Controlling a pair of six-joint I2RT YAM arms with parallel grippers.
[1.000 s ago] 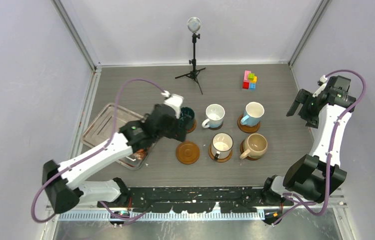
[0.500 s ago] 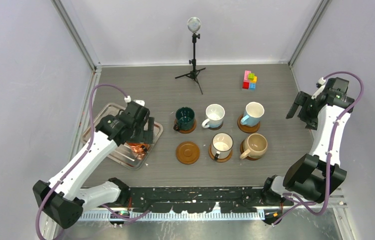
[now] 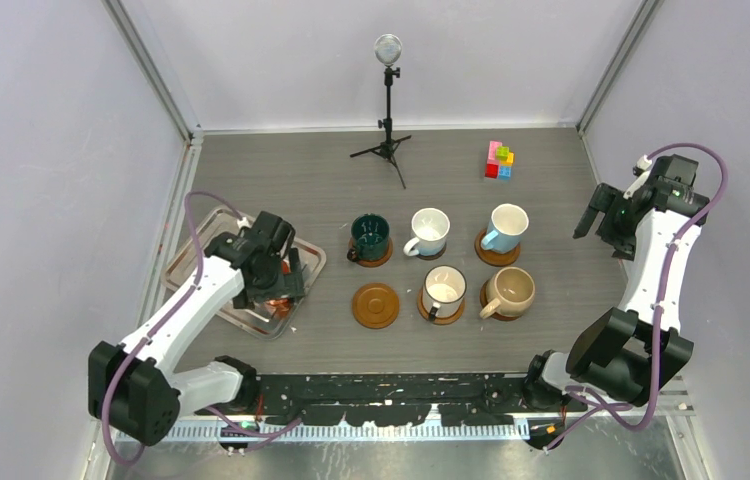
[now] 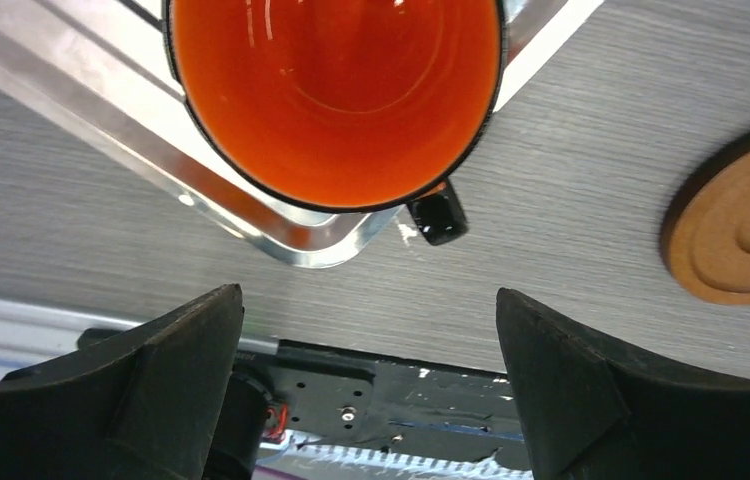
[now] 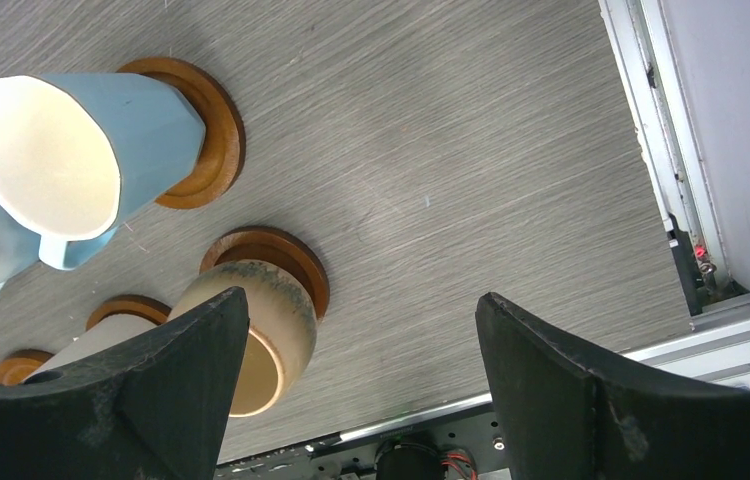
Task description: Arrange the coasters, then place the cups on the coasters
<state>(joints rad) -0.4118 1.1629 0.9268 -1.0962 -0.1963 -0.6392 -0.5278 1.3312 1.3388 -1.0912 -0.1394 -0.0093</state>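
Grey table [image 3: 551,180]: 5 cups [image 3: 508,226] on coasters [image 3: 496,260], near-left coaster [image 3: 376,304] bare. Orange mug [image 4: 336,90] sits in tray [image 3: 201,245]; left pincer [image 4: 366,300] spread wide over it, right pincer [image 5: 361,300] spread, idle.

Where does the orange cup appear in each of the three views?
Top external: the orange cup sits left of centre, on the tray's near corner.
Left wrist: the orange cup fills the top centre, seen from above.
Right wrist: not in it.
Shared landmark: the empty coaster, right of the cup in both.
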